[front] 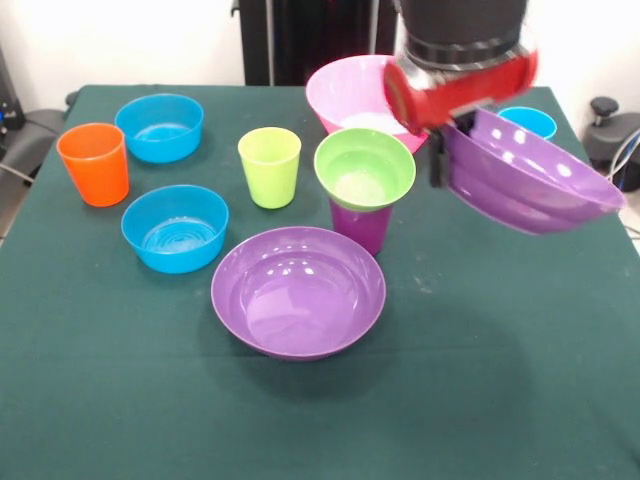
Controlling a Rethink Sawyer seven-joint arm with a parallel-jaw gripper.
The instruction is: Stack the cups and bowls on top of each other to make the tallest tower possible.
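A small green bowl (364,167) sits upright on the mouth of the purple cup (360,226) at the table's middle; this is the tower. Just right of it my gripper (440,160) is shut on the rim of a wide purple bowl (525,178), which hangs tilted in the air, its opening facing up and right. A second wide purple bowl (298,291) rests on the cloth in front of the tower. The lime green cup (269,166) stands left of the tower. At the far left stands the orange cup (93,163).
Two blue bowls (159,127) (175,228) lie at the left. A big pink bowl (345,95) stands behind the tower, partly hidden by the arm. A light blue cup (527,121) peeks out behind the held bowl. Green cloth (480,400) covers the table.
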